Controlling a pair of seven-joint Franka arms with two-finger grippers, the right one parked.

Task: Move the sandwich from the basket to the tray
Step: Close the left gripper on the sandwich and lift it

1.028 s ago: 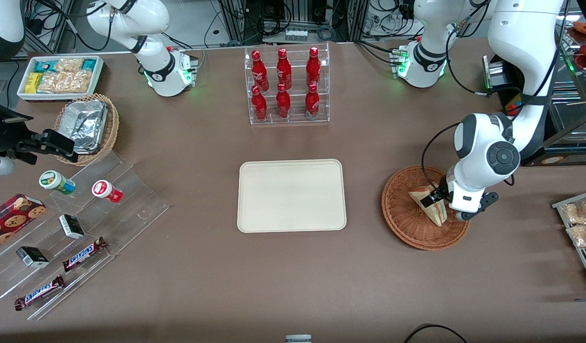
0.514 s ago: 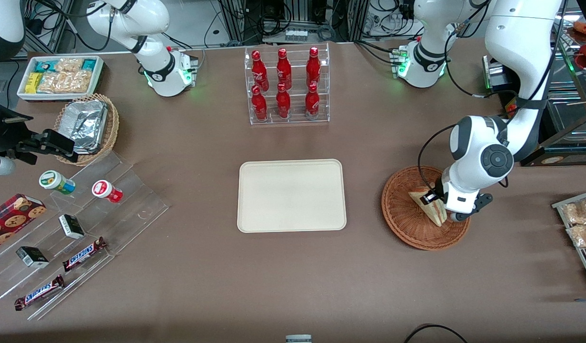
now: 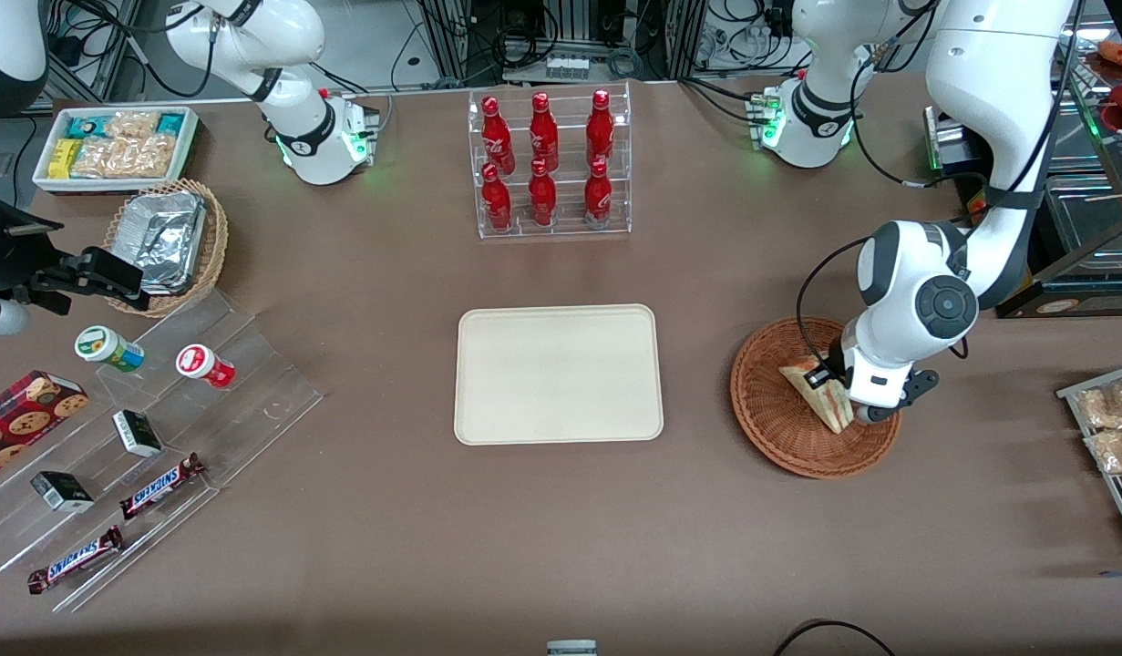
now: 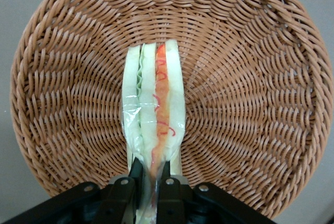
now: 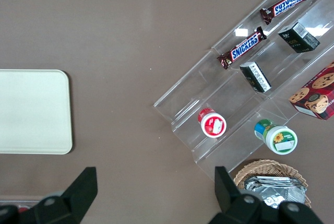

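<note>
In basket (image 4: 62, 104): jaws pinch sandwich (image 4: 154, 125), grip apparently tight, fingertips visible

The basket (image 3: 788, 428) is reddish-brown woven wicker, ribbed and rough, with a dull sheen on its strands. The sandwich (image 4: 154, 127) sits in it under clear, glossy plastic wrap that wrinkles and catches the light (soft white bread shows through). The gripper (image 4: 151, 178) is low over the basket with matt black plastic fingers (image 4: 136, 176) pressed against the wrap at the sandwich's end. The tray (image 3: 558, 374) looks like smooth, matt cream plastic. The table (image 3: 542, 538) has a flat, matt brown surface.
</note>
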